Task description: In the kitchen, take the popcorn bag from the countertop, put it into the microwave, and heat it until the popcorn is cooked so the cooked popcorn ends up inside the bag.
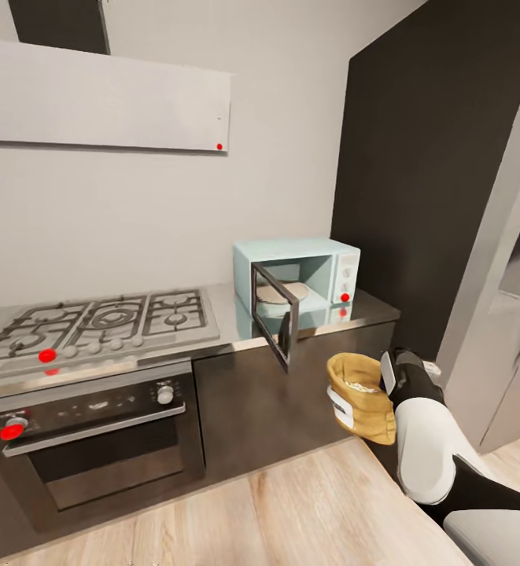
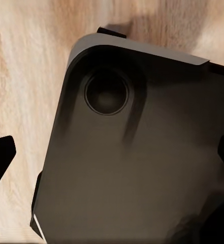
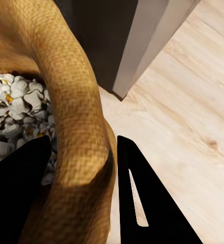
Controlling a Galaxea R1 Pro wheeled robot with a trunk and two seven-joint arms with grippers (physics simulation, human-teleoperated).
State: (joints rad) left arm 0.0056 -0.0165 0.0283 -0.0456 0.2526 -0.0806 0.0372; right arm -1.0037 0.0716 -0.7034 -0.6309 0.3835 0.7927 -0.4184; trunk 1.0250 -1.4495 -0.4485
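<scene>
The mint-blue microwave stands on the grey countertop, its dark glass door swung open toward me. Below the counter edge, in front of the dark cabinets, my right gripper is shut on the mustard-tan popcorn bag. Whitish popcorn fills the bag's mouth. In the right wrist view one finger sits inside the bag on the popcorn and the other outside, pinching the rolled rim. My left gripper hangs open over the robot's dark base.
A steel gas hob lies left of the microwave, with a dark oven beneath and a flat grey hood above. A tall dark cabinet and a grey panel stand to the right. Wood floor lies before the cabinets.
</scene>
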